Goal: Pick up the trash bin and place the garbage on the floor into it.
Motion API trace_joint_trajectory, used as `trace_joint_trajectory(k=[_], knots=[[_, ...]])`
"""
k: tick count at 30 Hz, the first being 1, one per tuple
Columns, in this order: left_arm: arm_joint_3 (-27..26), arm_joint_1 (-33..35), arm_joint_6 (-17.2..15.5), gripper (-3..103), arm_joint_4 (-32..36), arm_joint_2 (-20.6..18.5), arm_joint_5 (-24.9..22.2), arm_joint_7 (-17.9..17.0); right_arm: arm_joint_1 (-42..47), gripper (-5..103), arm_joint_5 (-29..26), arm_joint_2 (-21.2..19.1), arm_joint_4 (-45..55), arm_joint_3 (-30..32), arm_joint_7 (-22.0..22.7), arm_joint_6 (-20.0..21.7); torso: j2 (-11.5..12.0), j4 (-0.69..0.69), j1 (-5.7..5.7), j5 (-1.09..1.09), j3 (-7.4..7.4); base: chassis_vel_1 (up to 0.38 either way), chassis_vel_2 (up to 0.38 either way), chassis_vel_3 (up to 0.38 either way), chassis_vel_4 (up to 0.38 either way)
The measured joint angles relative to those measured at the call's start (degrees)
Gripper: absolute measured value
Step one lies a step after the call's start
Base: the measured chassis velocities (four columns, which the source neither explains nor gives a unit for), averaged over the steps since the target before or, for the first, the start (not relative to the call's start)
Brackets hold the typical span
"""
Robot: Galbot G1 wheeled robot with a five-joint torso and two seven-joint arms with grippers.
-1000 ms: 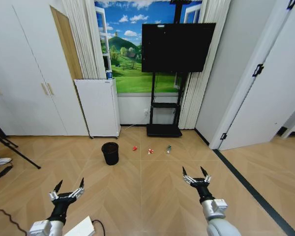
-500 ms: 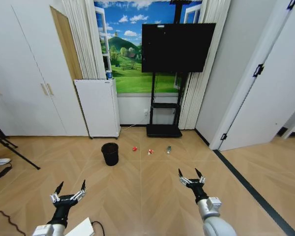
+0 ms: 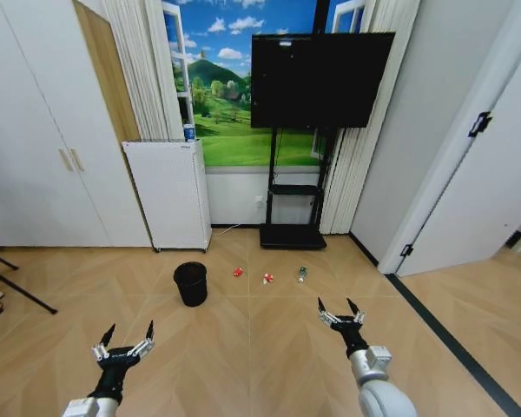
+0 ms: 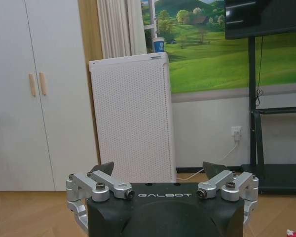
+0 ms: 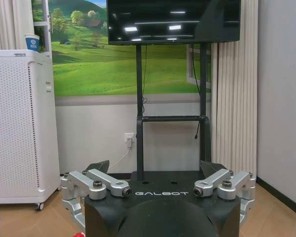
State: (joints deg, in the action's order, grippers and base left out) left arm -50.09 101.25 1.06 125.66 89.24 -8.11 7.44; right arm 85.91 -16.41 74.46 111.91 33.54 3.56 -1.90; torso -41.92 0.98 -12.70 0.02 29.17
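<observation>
Left gripper [image 3: 122, 352]: low at the near left, fingers spread wide and holding nothing, aimed forward over the floor [image 3: 243, 347]; in its wrist view it faces the white perforated appliance [image 4: 133, 118].
Trash bin [image 3: 191, 283]: small black mesh basket, upright on the floor, left of centre, in front of the appliance [image 3: 169, 193] and well apart from both grippers.
Garbage: three pieces in a row to the right of the bin, near the TV stand [image 3: 291, 234] — a red wrapper [image 3: 238, 272] nearest the bin, then a red-and-white scrap [image 3: 267, 278], then a small bottle [image 3: 302, 274] farthest right; none is in the bin.
Right gripper [image 3: 341, 314]: near right, fingers wide and empty, pointing toward the TV stand [image 5: 170, 118].
Step in hand: judged to be the approach to the bin; nothing is grasped yet.
Doing it well: the base should close in with the bin kept toward the left arm's side, stopping short enough not to knock it over; a grip over the rim looks the surest, since the mesh wall is light and tapered. Keep the wheels away from the litter row.
Change from earlier: the whole head view has shifted, so the camera moved with the robot; bin and litter now sit slightly nearer and lower in the view. The right gripper sits about where it was half a second ago, and both remain open and empty.
</observation>
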Motion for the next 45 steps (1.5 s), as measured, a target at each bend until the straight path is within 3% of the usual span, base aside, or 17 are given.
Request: trace_joint_trajectory(k=[7,8,11,14,16,19,21,22,25,26,27,29,30,33,35,39,45], knots=[[-0.06,0.48,0.02,96,0.06,0.34,-0.17,0.00,-0.08,100,-0.07,-0.08,-0.27,0.00,0.09,-0.28,0.01,-0.02,-0.02,0.01,0.01,-0.333,0.355,0.362,-0.350],[-0.03,0.50,0.01,97,0.06,0.41,-0.16,0.01,-0.08,100,-0.14,-0.14,-0.31,0.02,0.14,-0.32,0.01,0.04,-0.02,-0.07,0.01,-0.352,0.367,0.379,-0.347],[0.02,0.59,0.06,98,0.06,0.58,-0.04,0.06,-0.13,100,-0.26,-0.29,-0.46,0.07,0.23,-0.42,0.01,0.00,-0.02,0.04,0.02,-0.359,0.363,0.366,-0.367],[-0.01,0.70,0.13,97,0.07,0.63,0.03,0.08,-0.23,100,-0.23,-0.30,-0.63,0.07,0.57,-0.49,0.00,0.02,-0.02,-0.06,0.00,-0.359,0.346,0.366,-0.368],[-0.12,0.81,0.19,97,0.04,0.61,0.03,0.09,-0.26,100,-0.15,-0.27,-0.79,0.05,0.76,-0.53,0.01,0.01,-0.01,0.04,0.01,-0.364,0.346,0.341,-0.356],[-0.23,0.84,0.23,97,-0.05,0.52,0.03,0.11,-0.27,100,0.15,-0.21,-0.89,0.05,1.18,-0.60,0.00,0.04,-0.01,-0.08,0.00,-0.341,0.347,0.357,-0.338],[-0.25,0.86,0.23,97,-0.05,0.50,0.04,0.13,-0.27,100,0.29,-0.19,-0.96,0.06,1.41,-0.73,0.00,0.03,-0.01,-0.07,0.00,-0.347,0.331,0.329,-0.361],[-0.27,0.89,0.24,97,-0.04,0.50,0.03,0.14,-0.27,100,0.42,-0.17,-1.09,0.10,1.81,-0.90,0.01,0.00,0.00,0.07,0.00,-0.343,0.341,0.330,-0.351],[-0.28,0.96,0.23,96,-0.12,0.48,0.02,0.16,-0.32,100,0.69,-0.18,-1.29,0.23,2.60,-1.49,0.00,0.04,-0.01,-0.10,0.00,-0.351,0.339,0.355,-0.345],[-0.29,1.03,0.23,96,-0.14,0.49,0.02,0.17,-0.43,100,0.89,-0.18,-1.47,0.28,2.86,-2.04,0.00,0.01,0.01,0.07,0.00,-0.327,0.372,0.333,-0.330],[-0.29,1.03,0.23,96,-0.14,0.49,0.02,0.17,-0.43,100,0.89,-0.18,-1.47,0.28,2.86,-2.04,0.00,0.01,0.01,0.07,0.00,-0.327,0.372,0.333,-0.330],[-0.33,1.07,0.25,97,-0.16,0.49,0.03,0.16,-0.57,100,1.02,-0.18,-1.55,0.29,3.07,-2.45,0.01,-0.02,-0.01,0.05,0.01,-0.327,0.303,0.346,-0.330],[-0.32,1.11,0.25,97,-0.28,0.48,0.02,0.19,-0.67,100,1.10,-0.19,-1.56,0.36,3.33,-2.72,0.00,0.02,-0.01,-0.12,0.00,-0.346,0.303,0.311,-0.331],[-0.47,1.29,0.25,98,-0.27,0.49,-0.03,0.25,-0.87,100,1.10,-0.27,-1.65,0.34,3.49,-2.92,0.02,-0.01,-0.05,0.06,0.02,-0.247,0.246,0.175,-0.202],[-0.63,1.36,0.26,98,-0.24,0.49,-0.16,0.27,-0.93,100,1.08,-0.34,-1.65,0.33,3.49,-3.05,0.02,-0.01,-0.04,-0.02,0.02,-0.175,0.121,0.124,-0.075],[-2.61,1.42,-0.08,96,-0.26,0.08,-2.61,0.36,-1.17,100,0.79,-0.59,-1.71,0.23,3.50,-3.35,0.01,0.06,-0.01,0.00,0.00,-0.025,0.030,-0.005,-0.008],[-5.60,1.58,-1.44,98,-0.55,-0.99,-7.40,-0.09,-0.97,100,0.98,-0.30,-2.04,0.45,3.66,-4.09,-0.02,-0.01,0.04,-0.03,-0.02,0.064,-0.057,-0.054,0.046]])
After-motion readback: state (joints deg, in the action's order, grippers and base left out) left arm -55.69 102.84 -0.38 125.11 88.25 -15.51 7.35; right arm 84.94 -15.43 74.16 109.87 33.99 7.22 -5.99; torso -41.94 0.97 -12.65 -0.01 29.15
